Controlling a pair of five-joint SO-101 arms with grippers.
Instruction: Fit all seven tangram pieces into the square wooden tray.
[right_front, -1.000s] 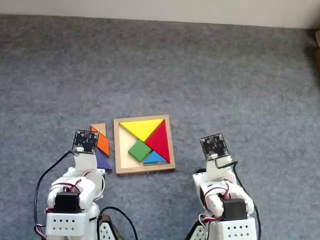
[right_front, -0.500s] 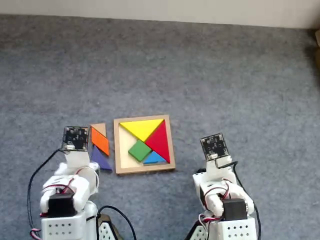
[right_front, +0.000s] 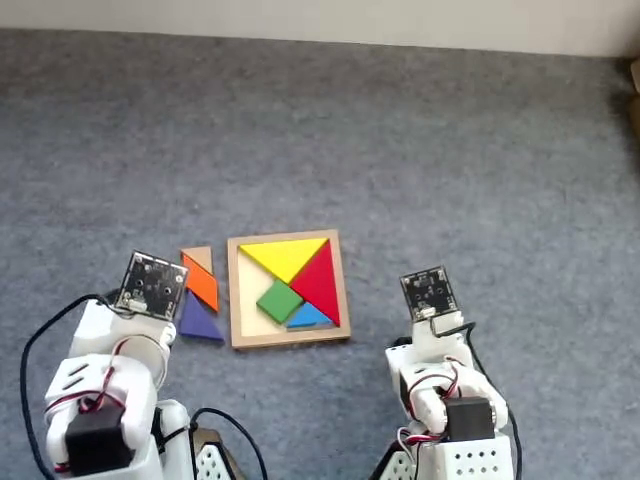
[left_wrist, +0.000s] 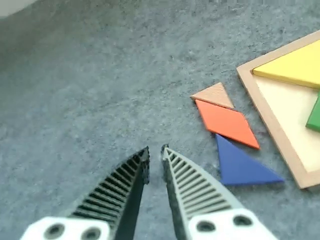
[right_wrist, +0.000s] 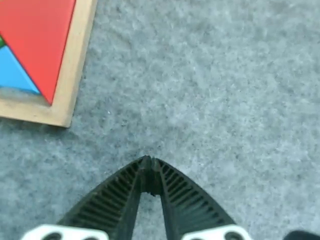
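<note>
Left end effector (left_wrist: 154, 150) barely parted, empty, left of tray (right_front: 233, 290); right end effector (right_wrist: 148, 162) clenched, empty, right of tray.

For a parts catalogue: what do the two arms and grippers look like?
The left arm and right arm are white plastic with black motor blocks, thin red and white wires and black cables. A square black circuit board tops each wrist. The left gripper and right gripper have dark, ribbed, pointed fingers.
</note>
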